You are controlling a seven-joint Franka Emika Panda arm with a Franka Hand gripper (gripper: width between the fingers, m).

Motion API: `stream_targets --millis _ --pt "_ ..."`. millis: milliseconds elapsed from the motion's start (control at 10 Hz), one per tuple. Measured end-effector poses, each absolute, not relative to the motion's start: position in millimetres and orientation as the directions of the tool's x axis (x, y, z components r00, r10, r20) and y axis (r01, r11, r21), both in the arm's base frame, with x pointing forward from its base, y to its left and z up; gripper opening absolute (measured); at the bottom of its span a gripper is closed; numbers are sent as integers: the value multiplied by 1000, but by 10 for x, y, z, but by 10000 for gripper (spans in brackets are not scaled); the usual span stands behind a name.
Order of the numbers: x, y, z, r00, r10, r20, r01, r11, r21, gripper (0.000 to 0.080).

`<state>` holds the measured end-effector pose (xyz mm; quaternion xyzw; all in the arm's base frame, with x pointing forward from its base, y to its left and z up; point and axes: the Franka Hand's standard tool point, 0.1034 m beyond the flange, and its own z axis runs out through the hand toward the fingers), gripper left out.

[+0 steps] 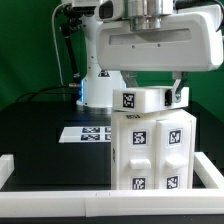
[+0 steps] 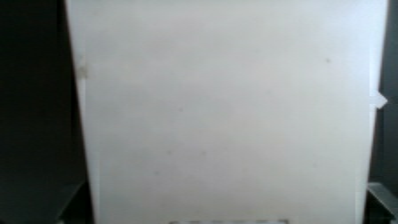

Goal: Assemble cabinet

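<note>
White cabinet [image 1: 150, 150] stands nearly complete; top panel [image 1: 143, 98] sits askew, probably unseated. Hand [image 1: 166, 90] grip cannot be told.

a plain white face of the cabinet [image 2: 222, 110] fills nearly the whole view, very close and a bit blurred. dark strips run down either side of it. a faint row of dark marks sits at one edge, too small to read.

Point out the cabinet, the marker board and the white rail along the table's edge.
cabinet [image 1: 142, 150], exterior view, on a tagged side face.
marker board [image 1: 85, 133], exterior view, on its flat printed top.
white rail [image 1: 50, 200], exterior view, on its near run.
</note>
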<state>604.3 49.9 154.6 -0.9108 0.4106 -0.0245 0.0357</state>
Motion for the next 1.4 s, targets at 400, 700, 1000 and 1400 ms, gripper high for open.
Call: stream_targets --millis 400,700,1000,1400 --pt "6043 512 1543 418 -908 -28 -906 -414 -91 559" --pt "6041 506 1540 214 -975 -58 -974 -208 -85 559" --pt "6034 543 1513 58 -996 -73 -996 -52 -72 549" --pt "6033 605 1516 -52 -994 -99 -996 59 -67 735"
